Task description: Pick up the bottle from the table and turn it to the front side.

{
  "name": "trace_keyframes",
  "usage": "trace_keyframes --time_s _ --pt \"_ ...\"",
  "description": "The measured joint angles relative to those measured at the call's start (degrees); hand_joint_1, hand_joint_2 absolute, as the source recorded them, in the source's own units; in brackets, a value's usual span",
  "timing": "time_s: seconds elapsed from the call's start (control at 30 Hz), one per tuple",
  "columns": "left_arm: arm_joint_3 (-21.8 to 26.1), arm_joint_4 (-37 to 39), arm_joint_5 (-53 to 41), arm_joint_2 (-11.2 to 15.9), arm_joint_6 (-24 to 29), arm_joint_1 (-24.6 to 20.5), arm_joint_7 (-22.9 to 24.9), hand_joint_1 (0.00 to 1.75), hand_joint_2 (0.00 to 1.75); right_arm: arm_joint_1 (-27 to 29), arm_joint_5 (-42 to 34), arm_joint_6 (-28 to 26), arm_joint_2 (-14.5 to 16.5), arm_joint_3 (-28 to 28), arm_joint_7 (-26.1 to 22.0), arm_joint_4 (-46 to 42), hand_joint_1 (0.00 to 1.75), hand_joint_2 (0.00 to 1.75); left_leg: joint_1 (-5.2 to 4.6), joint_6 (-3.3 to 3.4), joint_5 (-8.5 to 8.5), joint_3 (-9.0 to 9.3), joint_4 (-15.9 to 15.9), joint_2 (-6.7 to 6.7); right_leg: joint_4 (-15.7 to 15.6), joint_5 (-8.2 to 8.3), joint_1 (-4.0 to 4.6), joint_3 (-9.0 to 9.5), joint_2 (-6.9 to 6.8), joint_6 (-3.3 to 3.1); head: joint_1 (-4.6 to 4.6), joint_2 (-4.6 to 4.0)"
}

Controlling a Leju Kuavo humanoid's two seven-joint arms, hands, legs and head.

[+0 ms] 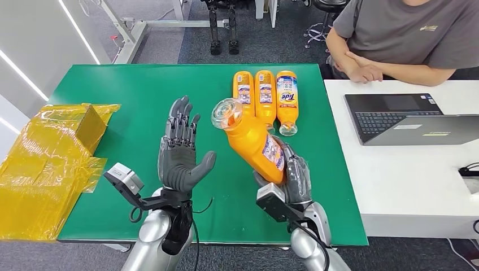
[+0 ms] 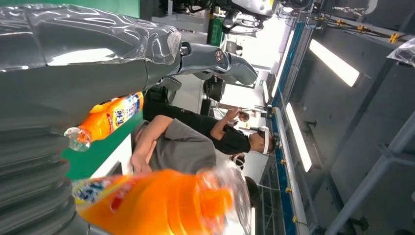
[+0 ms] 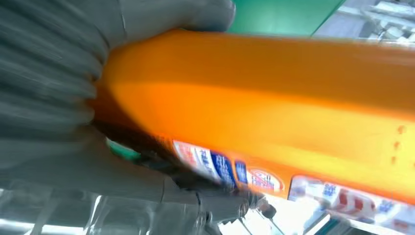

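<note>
The right hand [image 1: 294,180] is wrapped tight around the tilted orange plastic bottle [image 1: 254,140] above the green surface [image 1: 135,101], while the left hand [image 1: 179,155] is spread wide, holding nothing.

A green rectangular table top [image 1: 141,101] carries three orange plastic detergent bottles [image 1: 265,97] lying side by side near its far edge, clear caps toward the robot. At the table's left edge sits a crumpled heap of yellow translucent plastic wrap [image 1: 45,164] around a box. Beside the green surface stands a white table [image 1: 406,180] bearing an open dark laptop [image 1: 409,118]. A person in a grey T-shirt [image 1: 406,34] sits behind it, forearms crossed on the white top.
</note>
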Motion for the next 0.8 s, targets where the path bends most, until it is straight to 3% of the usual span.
trace_keyframes --time_s 0.33,0.8 --pt "0.11 0.85 0.72 -0.31 -0.04 -1.48 -0.01 0.0 1.75 -4.63 5.75 8.1 1.28 2.69 1.91 3.16 1.75 1.75 0.01 0.0 0.01 0.0 0.0 0.01 0.02 0.01 0.01 0.0 0.01 -0.01 -0.01 0.0" --pt "2.32 1.45 1.4 -0.37 2.01 -1.97 -0.03 0.0 1.75 -13.98 7.67 13.29 5.18 7.93 0.84 9.88 1.75 1.75 0.01 0.0 0.02 -0.02 0.0 0.03 0.04 0.02 0.01 -0.03 0.01 -0.03 0.0 0.0"
